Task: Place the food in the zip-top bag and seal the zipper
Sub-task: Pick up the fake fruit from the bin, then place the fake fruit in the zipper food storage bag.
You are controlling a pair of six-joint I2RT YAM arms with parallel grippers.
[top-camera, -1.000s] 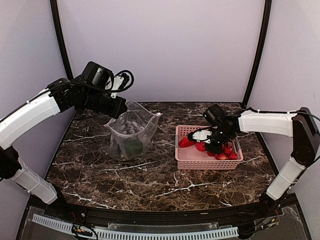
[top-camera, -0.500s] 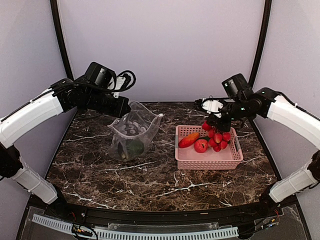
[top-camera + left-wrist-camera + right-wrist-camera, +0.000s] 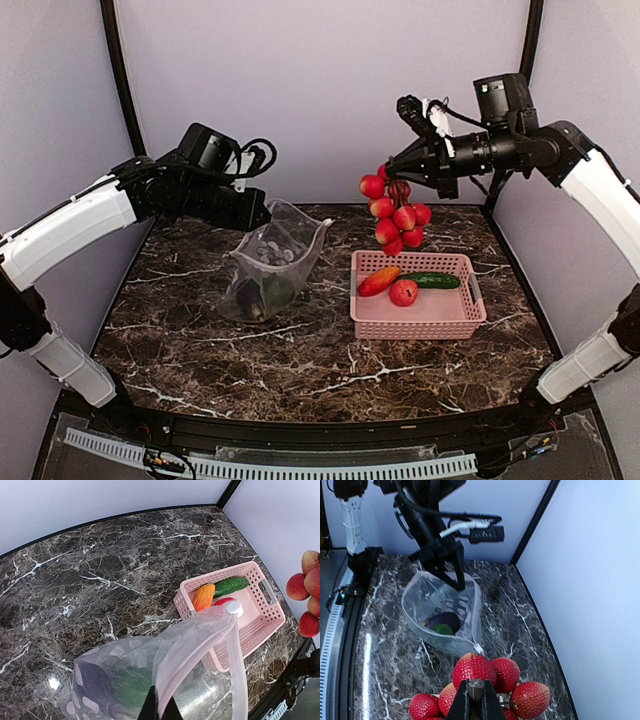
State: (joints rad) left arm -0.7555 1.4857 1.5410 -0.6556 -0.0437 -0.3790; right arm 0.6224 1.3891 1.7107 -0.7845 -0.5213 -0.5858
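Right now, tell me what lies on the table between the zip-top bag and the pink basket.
Nothing: the top external view shows only bare marble table between the zip-top bag and the pink basket.

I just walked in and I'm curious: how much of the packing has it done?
About a third done. Done: a dark purple piece and a green one lie in the zip-top bag, whose mouth the left gripper holds open. In hand: the right gripper holds the red berry cluster aloft. Left: the orange piece, cucumber and red tomato in the pink basket, then closing the zipper.
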